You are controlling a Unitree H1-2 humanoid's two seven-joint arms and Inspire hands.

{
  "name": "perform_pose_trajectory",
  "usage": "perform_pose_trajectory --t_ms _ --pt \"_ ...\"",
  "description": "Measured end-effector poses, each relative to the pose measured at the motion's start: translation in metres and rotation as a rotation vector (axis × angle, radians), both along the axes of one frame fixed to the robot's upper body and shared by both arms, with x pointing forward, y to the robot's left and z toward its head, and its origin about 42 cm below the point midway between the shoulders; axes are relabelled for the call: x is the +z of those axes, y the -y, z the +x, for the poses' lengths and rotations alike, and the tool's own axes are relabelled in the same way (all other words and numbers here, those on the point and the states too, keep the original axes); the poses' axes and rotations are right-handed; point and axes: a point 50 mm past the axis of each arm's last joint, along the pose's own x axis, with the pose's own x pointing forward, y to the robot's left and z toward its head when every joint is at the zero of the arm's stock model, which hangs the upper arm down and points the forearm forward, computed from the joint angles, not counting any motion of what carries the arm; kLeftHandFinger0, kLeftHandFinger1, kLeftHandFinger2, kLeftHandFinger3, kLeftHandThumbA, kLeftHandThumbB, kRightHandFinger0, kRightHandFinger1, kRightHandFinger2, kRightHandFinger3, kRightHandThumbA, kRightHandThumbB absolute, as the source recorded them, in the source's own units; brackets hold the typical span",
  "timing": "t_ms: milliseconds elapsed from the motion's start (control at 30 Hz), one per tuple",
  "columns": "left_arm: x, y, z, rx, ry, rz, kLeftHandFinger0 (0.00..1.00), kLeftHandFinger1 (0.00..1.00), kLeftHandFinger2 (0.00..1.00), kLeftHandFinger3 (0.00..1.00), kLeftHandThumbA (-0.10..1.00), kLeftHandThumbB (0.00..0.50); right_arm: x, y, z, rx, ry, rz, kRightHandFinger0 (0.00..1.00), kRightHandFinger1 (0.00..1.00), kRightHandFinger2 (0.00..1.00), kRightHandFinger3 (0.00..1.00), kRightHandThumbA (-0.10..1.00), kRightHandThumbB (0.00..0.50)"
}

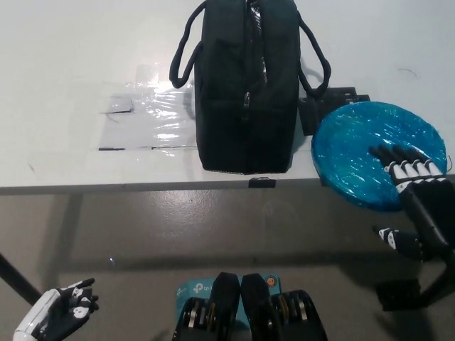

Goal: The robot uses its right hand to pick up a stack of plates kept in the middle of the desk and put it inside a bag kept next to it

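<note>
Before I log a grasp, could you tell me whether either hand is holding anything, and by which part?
Nothing is held. The black right hand reaches open over the blue wrapped stack of plates; the white left hand rests low.
</note>
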Motion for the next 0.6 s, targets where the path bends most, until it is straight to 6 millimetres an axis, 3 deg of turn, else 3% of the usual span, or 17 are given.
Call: perform_pose_trajectory --t_ms 300,333,600 --pt "0.001 -0.001 0.001 -0.003 -0.006 0.005 0.83 0.81 0.92 1.0 -0.1 0.213 -0.026 0.012 -0.002 -0.012 -0.12 -0.059 1.0 1.0 1.0 1.0 0.76 0.5" --pt "0.001 -0.002 0.001 -0.004 -0.007 0.006 0.83 0.8 0.91 1.0 -0.1 0.209 -0.028 0.013 -0.001 -0.015 -0.128 -0.06 1.0 1.0 1.0 1.0 0.82 0.5" --pt "0.002 -0.001 0.001 -0.01 -0.007 0.008 0.81 0.8 0.89 0.99 -0.1 0.216 -0.045 0.021 0.007 -0.045 -0.189 -0.078 1.0 1.0 1.0 1.0 0.84 0.5"
